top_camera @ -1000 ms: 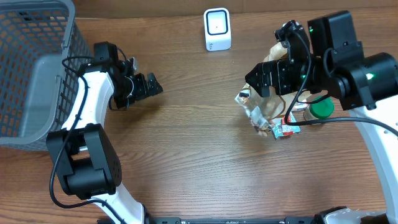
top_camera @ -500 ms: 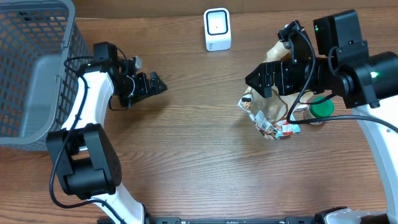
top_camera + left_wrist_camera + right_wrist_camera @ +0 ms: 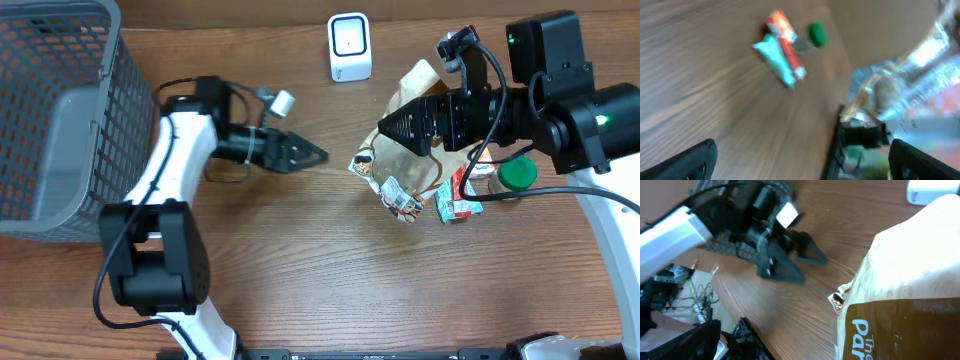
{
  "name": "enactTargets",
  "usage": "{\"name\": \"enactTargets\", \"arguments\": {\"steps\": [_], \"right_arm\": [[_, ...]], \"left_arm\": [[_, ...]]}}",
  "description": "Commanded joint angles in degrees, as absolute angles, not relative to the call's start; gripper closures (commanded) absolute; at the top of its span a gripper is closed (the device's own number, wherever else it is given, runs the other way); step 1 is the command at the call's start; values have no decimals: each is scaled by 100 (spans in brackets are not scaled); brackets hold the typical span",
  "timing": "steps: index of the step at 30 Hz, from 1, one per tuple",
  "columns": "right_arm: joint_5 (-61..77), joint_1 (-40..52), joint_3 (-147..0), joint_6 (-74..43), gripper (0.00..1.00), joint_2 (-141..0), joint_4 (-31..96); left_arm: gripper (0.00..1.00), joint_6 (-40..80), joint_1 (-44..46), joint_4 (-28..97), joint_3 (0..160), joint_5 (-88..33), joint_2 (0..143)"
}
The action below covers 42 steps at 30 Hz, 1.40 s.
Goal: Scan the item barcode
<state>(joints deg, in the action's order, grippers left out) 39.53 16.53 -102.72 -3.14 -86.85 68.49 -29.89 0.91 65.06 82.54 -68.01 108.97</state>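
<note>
Mid-frame, handover likely: left tool (image 3: 318, 155) wide, empty; right tool (image 3: 385, 128) wide against snack bag (image 3: 390, 175), hold unclear. Next: left tool pinches bag.

A robotics lab dressed up as a shop checkout. A left robot arm (image 3: 175, 165) and a right robot arm (image 3: 590, 120) reach over a wood-grain bench (image 3: 300, 280) that carries a grey mesh shopping basket (image 3: 60, 130), a small white barcode scanner (image 3: 349, 46) and packaged groceries, among them a paper snack bag (image 3: 420, 85) and a small carton (image 3: 455, 207). In the right wrist view, loose cables (image 3: 680, 300) lie tangled past the bench edge.
</note>
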Motion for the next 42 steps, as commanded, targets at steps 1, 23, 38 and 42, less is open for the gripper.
{"name": "enactTargets", "arguments": {"steps": [1, 23, 38, 42], "right_arm": [[4375, 1632, -10278, -274, 0, -8648, 6766], [4563, 1632, -10278, -78, 0, -8648, 6722], [2331, 1629, -10278, -126, 0, -8648, 6667], [1702, 1632, -10278, -121, 0, -8648, 6532]], "left_arm": [[0, -3885, 558, 6490, 8276, -7511, 10750], [78, -3706, 1835, 5415, 8276, -8405, 10750], [96, -3546, 1835, 5599, 8276, -7614, 10750], [96, -3514, 1835, 5756, 8276, -7430, 10750]]}}
